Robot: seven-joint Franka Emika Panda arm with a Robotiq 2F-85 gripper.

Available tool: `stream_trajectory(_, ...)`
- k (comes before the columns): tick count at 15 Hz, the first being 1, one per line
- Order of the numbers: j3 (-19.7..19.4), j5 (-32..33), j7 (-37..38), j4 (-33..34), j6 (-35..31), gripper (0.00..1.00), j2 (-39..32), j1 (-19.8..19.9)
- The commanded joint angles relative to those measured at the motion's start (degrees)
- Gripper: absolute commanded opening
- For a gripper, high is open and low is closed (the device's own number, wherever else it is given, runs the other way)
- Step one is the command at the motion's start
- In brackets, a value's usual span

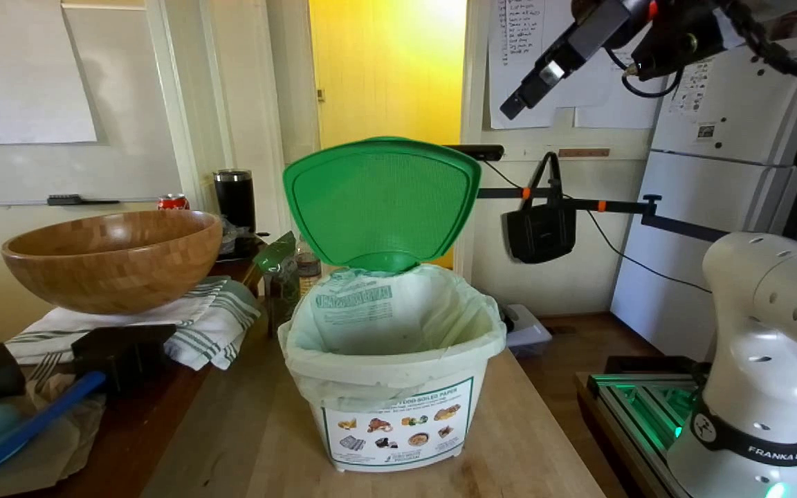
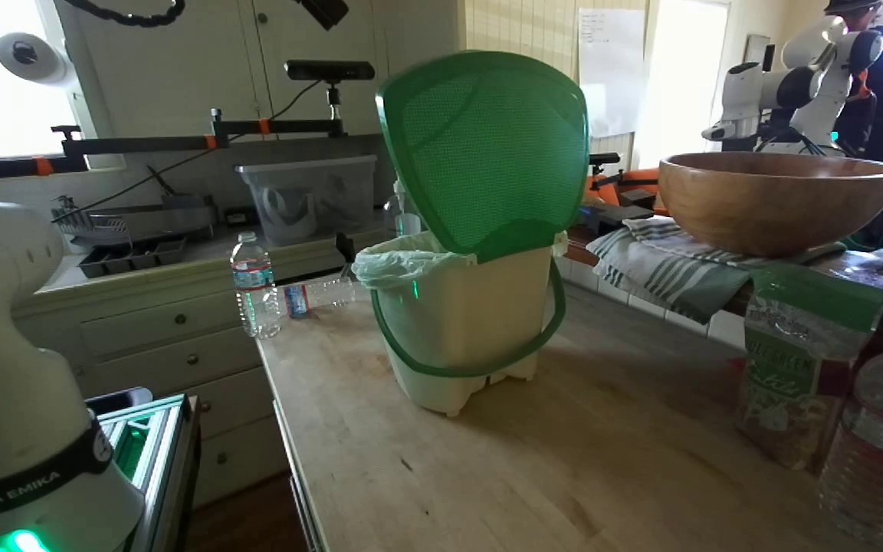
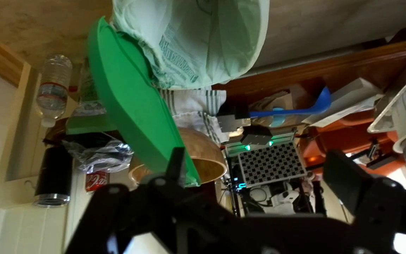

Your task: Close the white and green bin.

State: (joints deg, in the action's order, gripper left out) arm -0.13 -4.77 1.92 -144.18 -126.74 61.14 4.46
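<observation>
One pale wooden tabletop (image 1: pixel 246 443) bears the white and green bin (image 1: pixel 398 373), upright; in an exterior view we record a wooden bowl (image 1: pixel 115 277) at ten o'clock from it. The bin's bag liner (image 1: pixel 405 311) folds outward, and the green lid (image 1: pixel 385 200) stands raised at twelve o'clock; closing is not yet done. The Robotiq gripper (image 1: pixel 513 106), two o'clock from the lid, has its fingers (image 3: pixel 344 183) parted, gripping nothing. We judge the step best done by pushing the lid's outer face steadily toward six o'clock, without snagging the liner. The picture label (image 1: pixel 402 429) shows in an exterior view, not in the wrist view; only the latter shows the finger gap and legible lettering on the Coca-Cola can (image 3: pixel 96 180).
</observation>
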Motion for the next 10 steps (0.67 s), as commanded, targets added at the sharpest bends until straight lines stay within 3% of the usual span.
stream_trajectory(1, -0.18, 0.86, 5.61, 3.94, -1.49, 1.0, -4.59, 3.69)
stream_trajectory(10, 0.84, -0.42, 21.5, 11.25, -2.61, 1.0, -14.63, 10.73)
